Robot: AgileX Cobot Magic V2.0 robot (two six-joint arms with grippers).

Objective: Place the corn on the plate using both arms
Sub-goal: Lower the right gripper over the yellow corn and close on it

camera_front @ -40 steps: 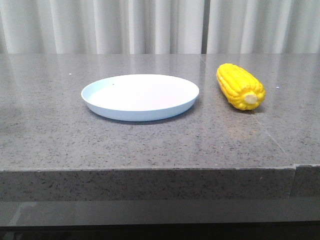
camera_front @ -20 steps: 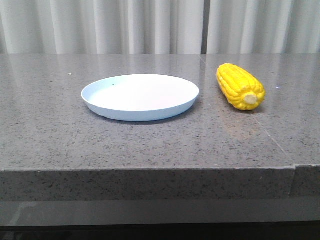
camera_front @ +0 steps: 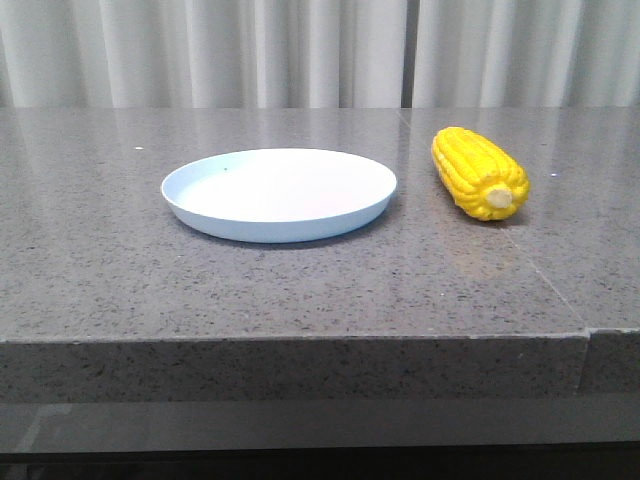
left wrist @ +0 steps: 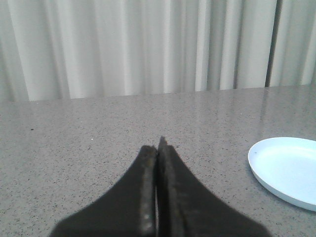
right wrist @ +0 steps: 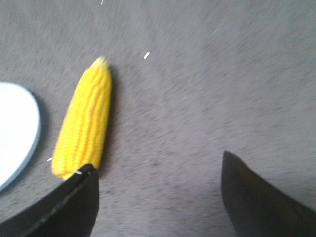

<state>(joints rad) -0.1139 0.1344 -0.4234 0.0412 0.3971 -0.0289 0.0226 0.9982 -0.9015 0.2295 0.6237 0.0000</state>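
Note:
The yellow corn lies on the grey stone table, to the right of the pale blue plate, with its cream stub end toward the camera. No arm shows in the front view. In the right wrist view the corn lies beside the plate's rim. My right gripper is open above the table, and one fingertip overlaps the corn's near end. Bare table shows between the fingers. My left gripper is shut with nothing in it, and the plate lies off to its side.
The grey speckled table has a front edge close to the camera and a seam at its right. White curtains hang behind the table.
The front view has shifted very slightly. The corn and the plate lie where they were.

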